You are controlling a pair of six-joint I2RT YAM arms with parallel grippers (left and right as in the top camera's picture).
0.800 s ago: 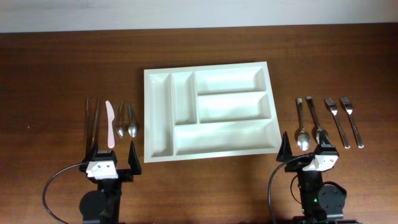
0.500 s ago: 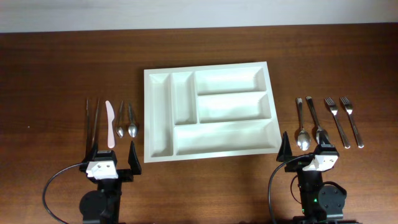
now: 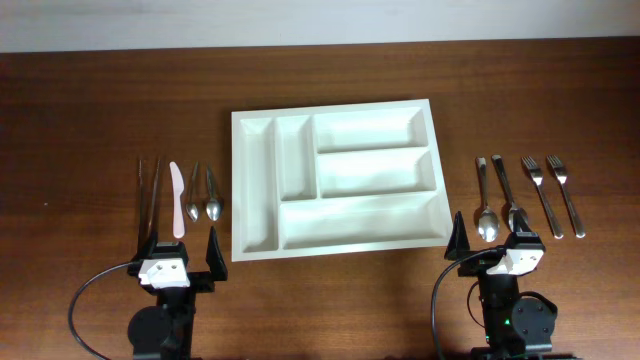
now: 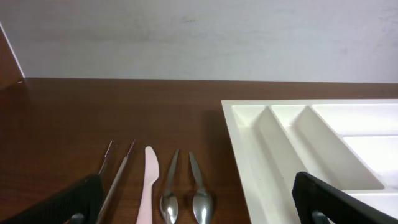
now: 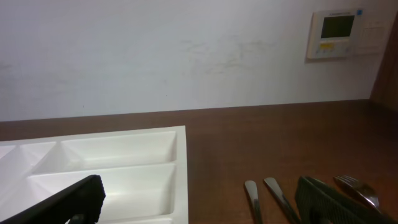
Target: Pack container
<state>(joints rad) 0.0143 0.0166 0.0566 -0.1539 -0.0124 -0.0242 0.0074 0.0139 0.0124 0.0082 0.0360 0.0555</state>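
Note:
The container (image 3: 256,180) is a white five-compartment cutlery tray at the table's middle, all compartments empty; it also shows in the left wrist view (image 4: 249,155) and the right wrist view (image 5: 181,174). Left of it lie a pair of metal chopsticks (image 3: 148,195), a pale pink knife (image 3: 177,198) and two small spoons (image 3: 203,193). Right of it lie two large spoons (image 3: 497,198) and two forks (image 3: 554,193). My left gripper (image 3: 182,250) is open and empty near the front edge, just below the left cutlery. My right gripper (image 3: 487,238) is open and empty just below the large spoons.
The dark wooden table ends at a white wall at the back. A wall thermostat (image 5: 343,31) shows in the right wrist view. Black cables loop by each arm base at the front edge.

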